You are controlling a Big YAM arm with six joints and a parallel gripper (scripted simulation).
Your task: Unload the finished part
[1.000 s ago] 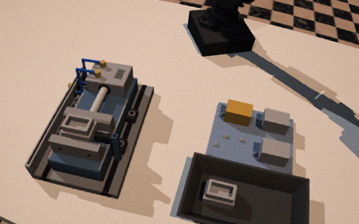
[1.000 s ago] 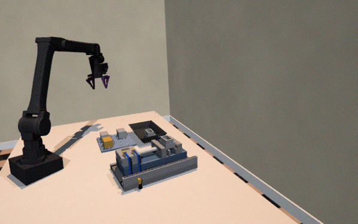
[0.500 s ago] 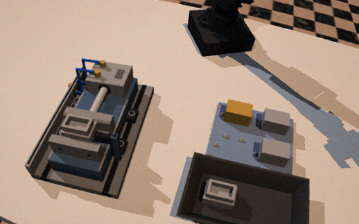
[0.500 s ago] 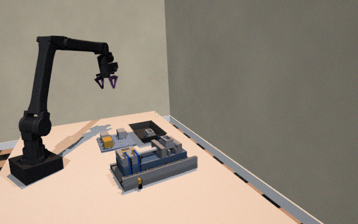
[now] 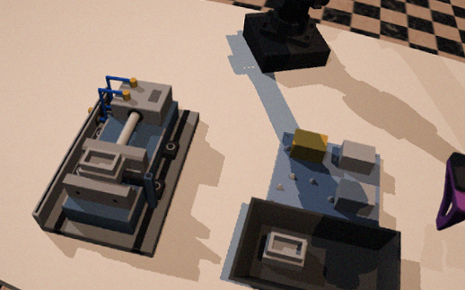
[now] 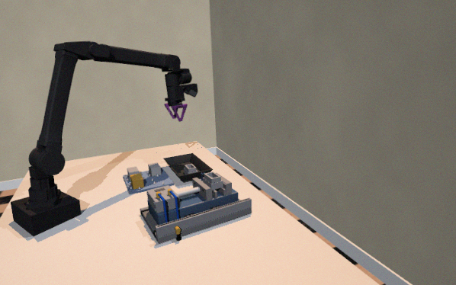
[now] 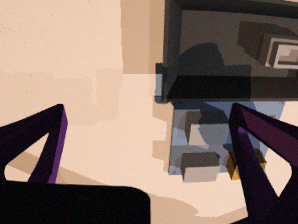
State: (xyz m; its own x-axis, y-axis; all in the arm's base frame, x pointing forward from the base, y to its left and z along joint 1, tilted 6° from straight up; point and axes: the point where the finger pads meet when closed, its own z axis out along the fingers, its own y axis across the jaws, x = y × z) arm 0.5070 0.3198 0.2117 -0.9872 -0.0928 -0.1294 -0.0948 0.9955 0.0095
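The vise [image 5: 105, 213] [image 6: 198, 209] stands on the left of the table. A grey finished part [image 5: 100, 158] [image 6: 212, 178] with its pocket up sits clamped between the vise's jaws. The dark outfeed tray [image 5: 251, 232] [image 6: 176, 164] [image 7: 200, 32] lies at the front right. A second grey pocketed part [image 5: 284, 247] [image 6: 189, 167] [image 7: 282, 52] lies flat on the tray's floor. My gripper [image 5: 453, 209] [image 6: 175, 112] [image 7: 147, 112] with purple fingers is open and empty. It hangs high above the table, beside the tray and far from the vise.
A blue fixture plate [image 5: 306, 191] [image 6: 146, 184] [image 7: 206, 132] behind the tray carries a yellow block [image 5: 309, 145] and two grey blocks [image 5: 358, 156] [image 5: 355, 196]. The arm's black base [image 5: 286, 40] [image 6: 43, 209] stands at the table's back. Blue hoses rise at the vise's far end.
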